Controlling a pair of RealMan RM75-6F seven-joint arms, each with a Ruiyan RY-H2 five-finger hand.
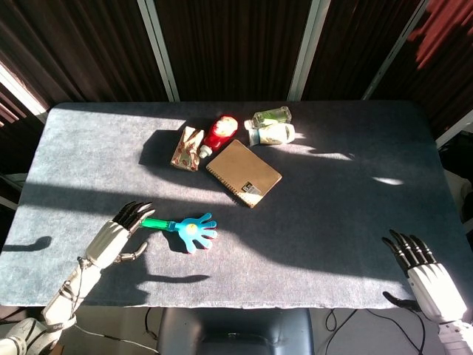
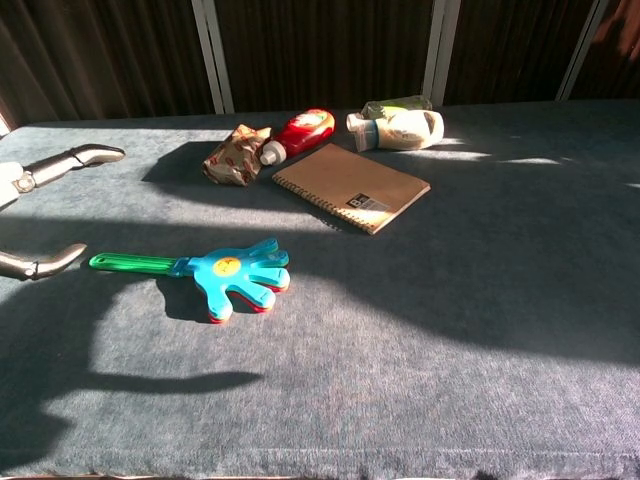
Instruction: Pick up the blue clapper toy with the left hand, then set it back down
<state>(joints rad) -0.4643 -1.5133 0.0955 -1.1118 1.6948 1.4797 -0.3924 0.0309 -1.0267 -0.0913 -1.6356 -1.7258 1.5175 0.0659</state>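
The blue clapper toy [image 1: 191,230] [image 2: 234,279] lies flat on the grey table [image 1: 332,214], its green handle pointing left and its hand-shaped head to the right. My left hand [image 1: 114,238] hovers just left of the handle's end, fingers spread, holding nothing. In the chest view only its fingertips [image 2: 70,157] show at the left edge, apart from the toy. My right hand [image 1: 423,275] hovers open at the table's near right corner, far from the toy.
A brown notebook [image 1: 243,172] lies mid-table. Behind it sit a red bottle [image 1: 219,133], a crumpled snack pack [image 1: 187,148] and a white bottle with a green one [image 1: 270,127]. Dark curtains and poles back the table.
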